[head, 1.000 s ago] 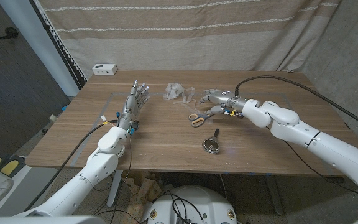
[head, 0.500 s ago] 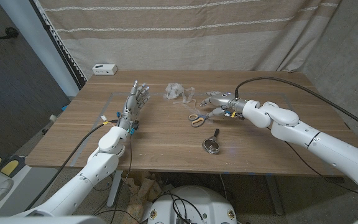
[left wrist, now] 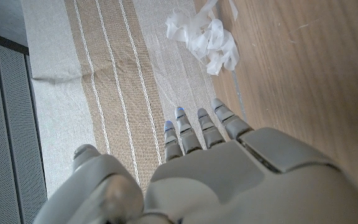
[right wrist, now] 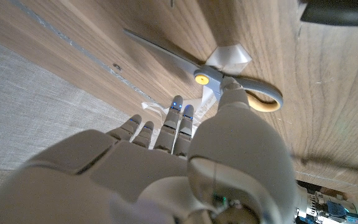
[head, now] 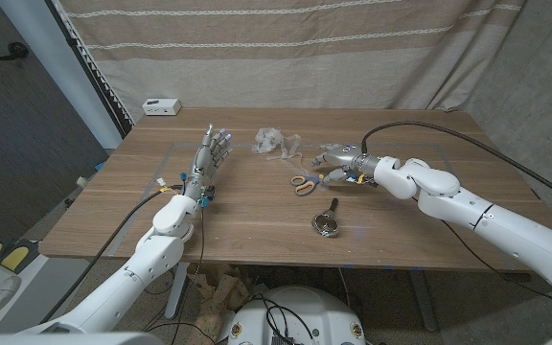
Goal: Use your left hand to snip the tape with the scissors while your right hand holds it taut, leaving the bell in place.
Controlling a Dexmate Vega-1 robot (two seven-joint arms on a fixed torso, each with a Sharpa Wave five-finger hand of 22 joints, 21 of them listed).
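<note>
The scissors [head: 304, 182] lie on the tabletop [head: 257, 220], just beside the right robot hand [head: 334, 156], whose thumb reaches to the pivot; whether it pinches anything I cannot tell. A tape wad [head: 268, 141] lies behind. The bell [head: 327, 222] sits nearer the front edge. The left robot hand [head: 213, 151] is spread, holding nothing, well apart.
</note>
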